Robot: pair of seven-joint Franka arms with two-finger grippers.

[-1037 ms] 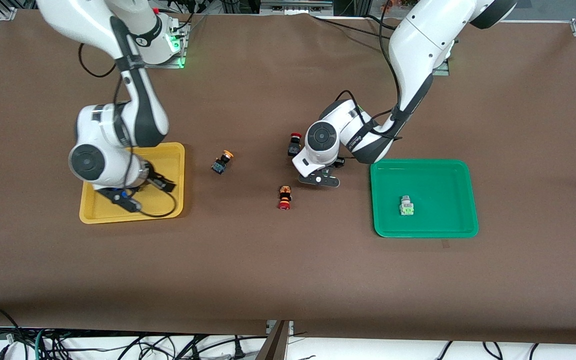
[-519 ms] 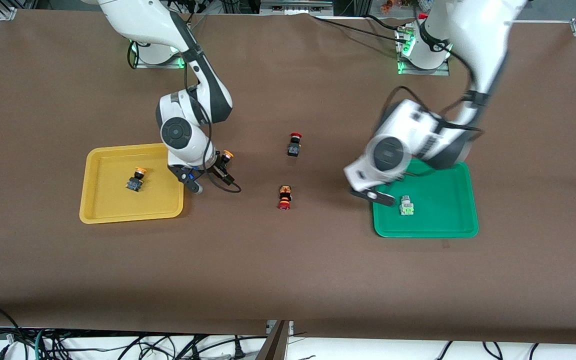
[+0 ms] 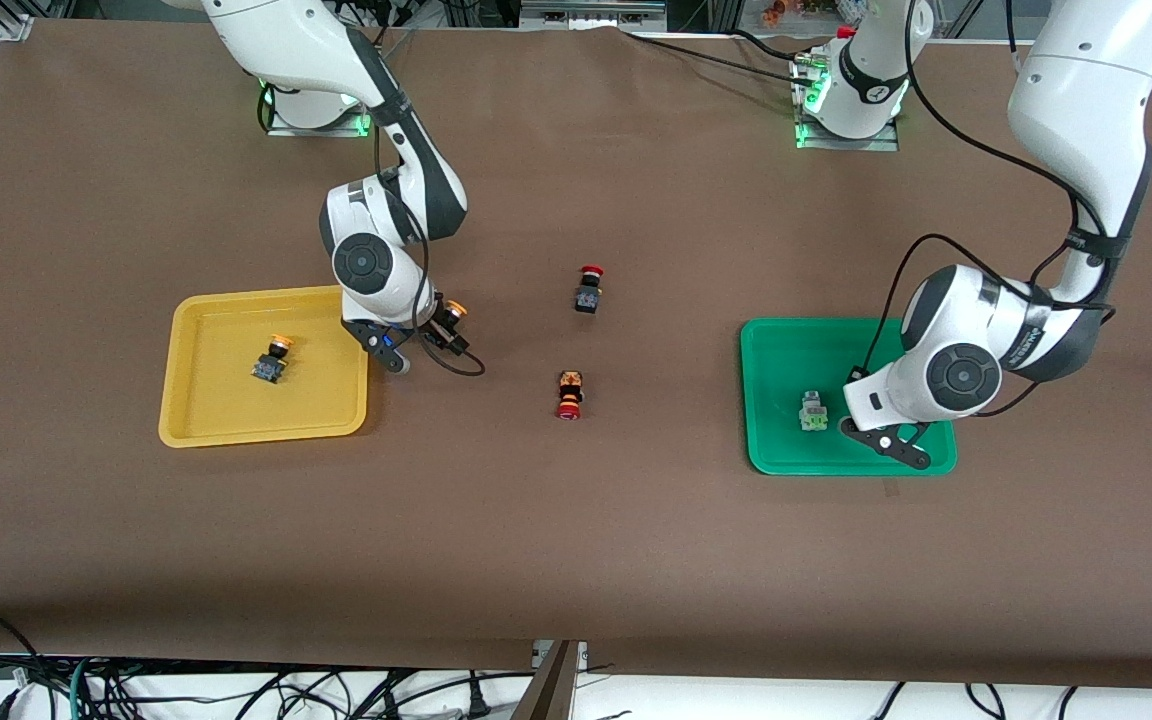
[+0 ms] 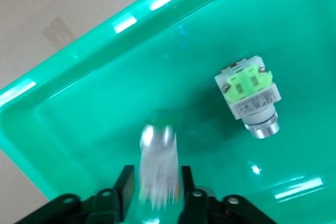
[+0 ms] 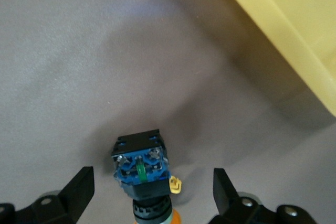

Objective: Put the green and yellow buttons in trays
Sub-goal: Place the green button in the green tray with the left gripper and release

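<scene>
One green button point(image 3: 813, 410) lies in the green tray point(image 3: 786, 345); it also shows in the left wrist view point(image 4: 251, 97). My left gripper point(image 3: 886, 440) is low over that tray point(image 4: 79, 103). A second whitish green button point(image 4: 157, 163) shows blurred between its fingers point(image 4: 126, 187), which stand slightly apart from it. One yellow button point(image 3: 271, 360) lies in the yellow tray point(image 3: 226, 410). My right gripper point(image 3: 426, 345) is open around the other yellow button point(image 3: 451, 315) on the table beside the yellow tray; in the right wrist view the button point(image 5: 142, 163) lies between my gripper's point(image 5: 152, 192) spread fingers.
Two red-capped switches lie mid-table: one point(image 3: 588, 290) farther from the front camera, one point(image 3: 569, 395) nearer. The yellow tray's rim point(image 5: 294, 35) is close beside my right gripper.
My right arm left a yellow button in the yellow tray and moved to the second yellow button. My left arm swung from mid-table to over the green tray with a green button.
</scene>
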